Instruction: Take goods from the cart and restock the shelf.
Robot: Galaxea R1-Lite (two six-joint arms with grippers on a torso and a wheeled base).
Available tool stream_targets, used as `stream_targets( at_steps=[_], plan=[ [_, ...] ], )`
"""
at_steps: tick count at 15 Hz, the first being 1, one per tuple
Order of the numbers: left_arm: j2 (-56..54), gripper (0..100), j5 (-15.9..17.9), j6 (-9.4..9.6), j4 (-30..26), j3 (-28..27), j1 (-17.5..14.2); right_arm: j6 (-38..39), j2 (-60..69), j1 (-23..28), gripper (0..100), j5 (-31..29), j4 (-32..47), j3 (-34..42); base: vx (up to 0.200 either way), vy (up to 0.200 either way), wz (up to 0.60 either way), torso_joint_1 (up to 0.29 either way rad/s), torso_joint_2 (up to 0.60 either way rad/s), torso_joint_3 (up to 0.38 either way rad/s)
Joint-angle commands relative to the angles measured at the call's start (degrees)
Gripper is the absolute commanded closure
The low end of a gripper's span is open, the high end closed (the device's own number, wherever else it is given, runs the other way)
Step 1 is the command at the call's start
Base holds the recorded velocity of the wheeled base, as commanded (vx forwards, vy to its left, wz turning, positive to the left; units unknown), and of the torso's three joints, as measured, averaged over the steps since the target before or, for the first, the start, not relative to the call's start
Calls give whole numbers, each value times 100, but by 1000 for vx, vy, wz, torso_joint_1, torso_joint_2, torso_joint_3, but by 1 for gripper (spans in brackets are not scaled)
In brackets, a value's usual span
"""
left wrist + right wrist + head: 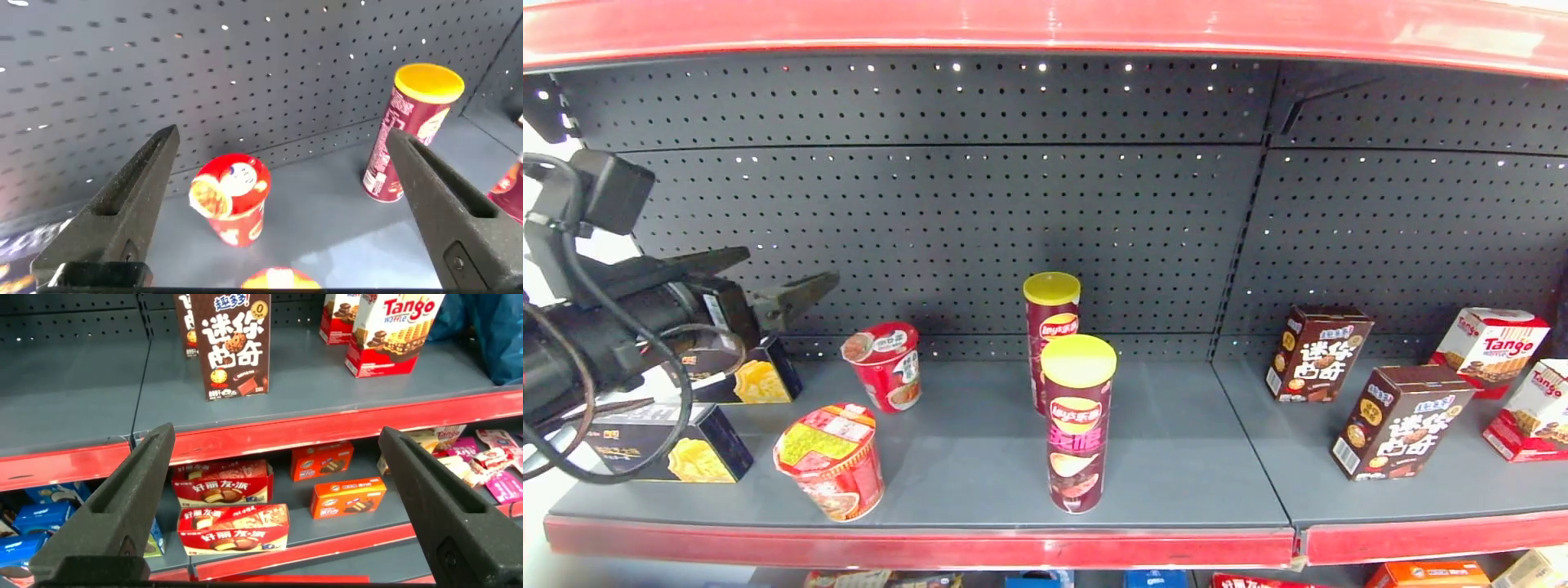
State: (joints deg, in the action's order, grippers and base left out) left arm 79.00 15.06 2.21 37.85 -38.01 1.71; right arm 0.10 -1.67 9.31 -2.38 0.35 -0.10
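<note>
The left gripper [788, 268] hangs above the shelf's [980, 474] left end, jaws spread wide with nothing between them. The rear cup [885, 365] stands upright near the back edge, ahead of and below the jaws and roughly centred in their gap. The rear can [1052, 331] stands upright nearer the shelf's middle. The right gripper [276, 433], jaws equally wide and empty, faces the shelf's front edge below a brown box [231, 343]. The left arm is probably the nearer one to the cup.
</note>
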Motion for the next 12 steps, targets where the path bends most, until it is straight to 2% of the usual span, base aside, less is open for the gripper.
stream_targets(
  at_steps=[1, 3, 6, 7, 9, 10, 11, 12],
  plan=[
    [-1088, 0, -240, -19, -15, 892, -21, -1, -9, 0, 0, 0, 0, 1, 0, 0, 0, 0, 0, 0],
    [-1721, 0, -345, -36, -15, 1604, -303, -1, -9, 0, 0, 0, 0, 1, 0, 0, 0, 0, 0, 0],
    [-2635, 0, -416, -238, -15, 2395, -540, -1, -9, 0, 0, 0, 0, 1, 0, 0, 0, 0, 0, 0],
    [-3153, 0, -635, -282, -15, 2843, -707, -1, -9, 0, 0, 0, 0, 1, 0, 0, 0, 0, 0, 0],
    [-3918, 0, -741, -344, -23, 3406, -768, -1, -9, 0, 0, 0, 0, 1, 0, 0, 0, 0, 0, 0],
    [-4595, 0, -969, -317, -111, 3801, -777, -1, -9, 0, 0, 0, 0, 1, 0, 0, 0, 0, 0, 0],
    [-5113, 0, -1154, -317, -727, 3775, -768, -1, -9, 0, 0, 0, 0, 1, 0, 0, 0, 0, 0, 0],
    [-5465, 0, -1172, -317, -1069, 3775, -777, -1, -9, 0, 0, 0, 0, 1, 0, 0, 0, 0, 0, 0]
  ],
)
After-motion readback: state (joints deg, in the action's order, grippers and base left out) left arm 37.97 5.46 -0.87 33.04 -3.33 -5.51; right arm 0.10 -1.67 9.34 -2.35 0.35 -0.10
